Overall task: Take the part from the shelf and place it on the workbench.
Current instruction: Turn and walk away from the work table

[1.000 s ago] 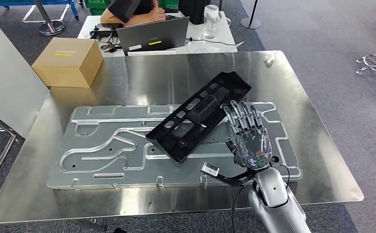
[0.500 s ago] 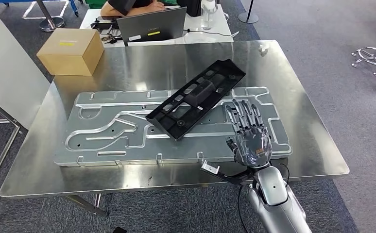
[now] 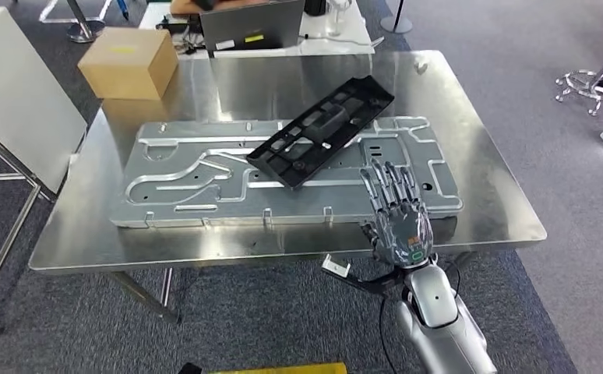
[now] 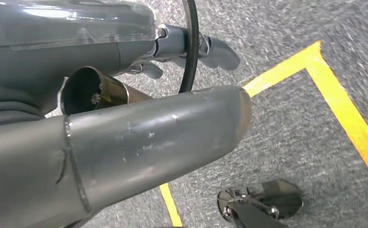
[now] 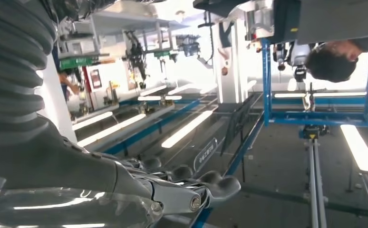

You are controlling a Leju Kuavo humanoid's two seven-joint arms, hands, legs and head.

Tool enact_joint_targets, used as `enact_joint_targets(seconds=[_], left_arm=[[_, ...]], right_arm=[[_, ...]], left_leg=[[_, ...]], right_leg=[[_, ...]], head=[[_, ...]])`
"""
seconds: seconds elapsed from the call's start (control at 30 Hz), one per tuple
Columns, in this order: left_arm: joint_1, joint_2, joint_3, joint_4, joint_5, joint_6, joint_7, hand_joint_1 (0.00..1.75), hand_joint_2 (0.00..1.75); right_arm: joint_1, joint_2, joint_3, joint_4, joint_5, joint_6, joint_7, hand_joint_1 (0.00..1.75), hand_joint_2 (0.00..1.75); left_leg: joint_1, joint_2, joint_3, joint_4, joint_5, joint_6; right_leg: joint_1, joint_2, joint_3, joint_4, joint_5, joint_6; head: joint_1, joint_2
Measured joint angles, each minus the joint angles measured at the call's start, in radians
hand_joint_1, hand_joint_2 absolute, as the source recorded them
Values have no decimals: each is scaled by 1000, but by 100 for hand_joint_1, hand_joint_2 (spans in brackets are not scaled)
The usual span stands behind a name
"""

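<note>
Head view: the whole scene has slid up and away in the picture since a second ago, a shift of the camera rather than of the things. The black part (image 3: 322, 132) lies as before, slanted across the far right of the grooved metal plate (image 3: 205, 183) on the steel counter (image 3: 485, 210), its far end pointing toward the counter's far right corner. The right hand (image 3: 396, 214) now hovers over the counter's near edge, fingers spread and holding nothing, clear of the part. A cardboard box (image 3: 129, 62) sits at the far left corner; the laptop (image 3: 252, 27) beyond the far edge is cut off by the frame.

Left wrist view: the left hand (image 4: 198, 47) hangs above grey carpet and a yellow floor line (image 4: 343, 118), mostly hidden; its state cannot be told.

Right wrist view: the right hand's fingers (image 5: 206, 183) reach out loosely, empty.
</note>
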Motion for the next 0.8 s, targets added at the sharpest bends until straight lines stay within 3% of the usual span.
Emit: enact_joint_targets(seconds=[0.03, 0.07, 0.13, 0.17, 0.2, 0.23, 0.3, 0.37, 0.4, 0.47, 0.5, 0.53, 0.57, 0.63, 0.67, 0.7, 0.73, 0.8], left_arm=[[0, -1, 1, 0, 0, 0, 1, 0, 0], [-1, -2, 2, 0, 0, 0, 1, 0, 0], [0, -2, 4, 0, 0, 0, 1, 0, 0], [1, -3, 5, 0, 0, 0, 1, 0, 0], [1, -3, 5, 0, 0, 0, 1, 0, 0], [2, -4, 6, 0, 0, 0, 1, 0, 0], [2, -6, 6, 0, 0, 0, 1, 0, 0], [2, -8, 8, 0, 0, 1, 2, 0, 0], [2, -10, 9, 0, 1, 2, 2, 0, 0], [2, -11, 14, 0, 3, 4, 1, 0, 0], [3, -12, 17, 0, 4, 6, 1, 0, 0], [4, -13, 20, 0, 4, 8, 2, 0, 0], [6, -13, 22, 0, 5, 9, 3, 0, 0], [7, -13, 27, 0, 6, 11, 7, 0, 0], [7, -13, 30, 0, 7, 11, 10, 0, 0], [7, -13, 33, 0, 7, 11, 12, 0, 0], [8, -13, 35, 0, 6, 11, 14, 0, 0], [7, -13, 39, 0, 5, 11, 17, 0, 0]], right_arm=[[0, 0, 0, 4, -6, 0, 1, 0, 175], [1, -1, 0, 8, -10, 0, 1, 0, 175], [1, -1, 0, 14, -12, 0, 2, 0, 175], [2, -1, 0, 17, -12, 0, 2, 0, 175], [2, -1, 0, 20, -12, 0, 2, 0, 175], [3, -1, 0, 22, -12, 0, 2, 0, 175], [2, 0, 0, 24, -17, 0, 2, 0, 175], [1, 0, 0, 24, -36, 0, 1, 0, 175], [3, 2, 0, 26, -53, 1, 0, 0, 175], [17, 7, 0, 38, -91, 1, -3, 0, 175], [29, 12, 0, 50, -112, 1, -7, 0, 175], [43, 18, -1, 64, -130, 1, -12, 0, 175], [58, 26, -4, 80, -144, 0, -19, 0, 175], [89, 42, -17, 112, -157, 0, -31, 0, 175], [105, 48, -27, 131, -160, 0, -35, 0, 175], [120, 54, -38, 150, -162, 0, -38, 0, 175], [133, 58, -49, 169, -161, 0, -40, 0, 175], [150, 69, -76, 213, -161, -1, -47, 0, 175]], left_leg=[[1, 2, -11, -3, 14, 9], [2, 5, -25, -4, 29, 16], [0, 5, -58, -2, 56, 22], [-2, 6, -75, 0, 68, 22], [-4, 6, -93, 3, 80, 22], [-6, 6, -109, 6, 90, 22], [-9, 5, -136, 13, 108, 19], [-12, 5, -150, 16, 125, 11], [-11, 5, -151, 15, 133, 5], [-9, 5, -152, 7, 150, -7], [-8, 4, -156, 9, 145, -13], [-7, 2, -164, 24, 119, -19], [-5, 1, -175, 56, 75, -25], [1, 0, -200, 168, -29, -37], [4, 0, -207, 228, -56, -43], [7, 1, -205, 271, -58, -48], [11, 1, -189, 285, -36, -53], [17, 0, -110, 216, 15, -60]], right_leg=[[-1, 1, -10, 20, -31, 5], [-2, 3, -23, 60, -82, 8], [-2, 3, -51, 186, -186, 14], [-2, 3, -55, 244, -209, 15], [-1, 3, -47, 277, -207, 15], [0, 3, -23, 276, -187, 12], [5, 3, 78, 170, -153, -2], [13, 2, 180, 27, -165, -16], [17, 1, 206, -15, -176, -21], [18, 0, 206, -37, -163, -29], [16, -2, 201, -45, -151, -34], [12, -4, 192, -51, -136, -40], [9, -6, 180, -56, -122, -45], [8, -7, 150, -56, -97, -49], [8, -9, 132, -54, -85, -48], [7, -10, 115, -50, -73, -46], [5, -11, 95, -44, -62, -42], [1, -11, 55, -26, -44, -32]], head=[[1, 0], [1, 0], [2, 0], [2, 0], [2, 0], [2, 0], [1, 0], [1, 0], [1, 0], [2, 0], [3, 0], [2, 0], [1, 0], [-1, 0], [-1, 0], [-1, 0], [-1, 0], [-2, 0]])
